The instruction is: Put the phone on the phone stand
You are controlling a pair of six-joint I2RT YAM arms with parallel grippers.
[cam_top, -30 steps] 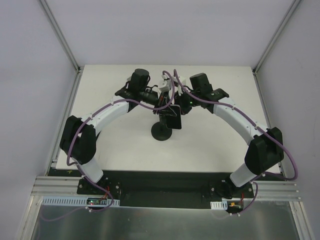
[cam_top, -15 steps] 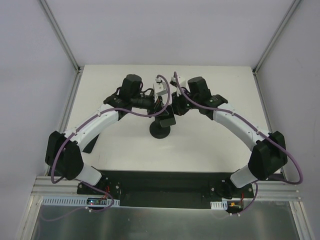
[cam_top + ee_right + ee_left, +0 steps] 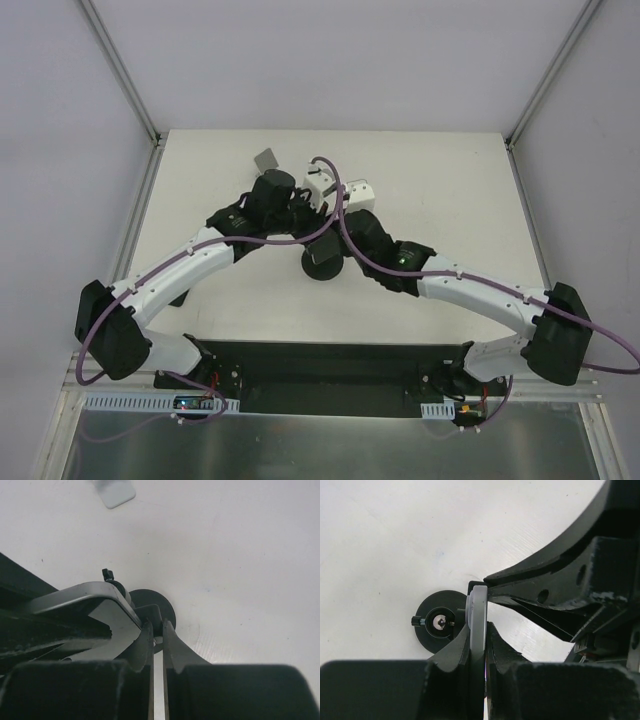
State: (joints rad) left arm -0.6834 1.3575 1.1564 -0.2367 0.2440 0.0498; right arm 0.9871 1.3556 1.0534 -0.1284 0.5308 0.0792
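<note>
My left gripper (image 3: 477, 626) is shut on the phone (image 3: 479, 605), a thin slab with a grey rim, seen edge-on and upright. The phone stand's round black base (image 3: 427, 635) lies just below and left of it on the white table. In the right wrist view the phone's silver edge (image 3: 82, 593) sits over the stand (image 3: 161, 604). My right gripper (image 3: 157, 626) is pinched on the stand's black holder piece. In the top view both grippers meet over the stand base (image 3: 320, 267), and the phone's dark face shows there.
A small grey card (image 3: 266, 160) lies on the table behind the left arm; it also shows in the right wrist view (image 3: 115, 491). The white table (image 3: 450, 200) is walled by a metal frame on both sides.
The right gripper has turned but stayed over the stand, reaching in from the front right. The left arm has drawn back a little to the left. The phone has moved left, down over the stand.
</note>
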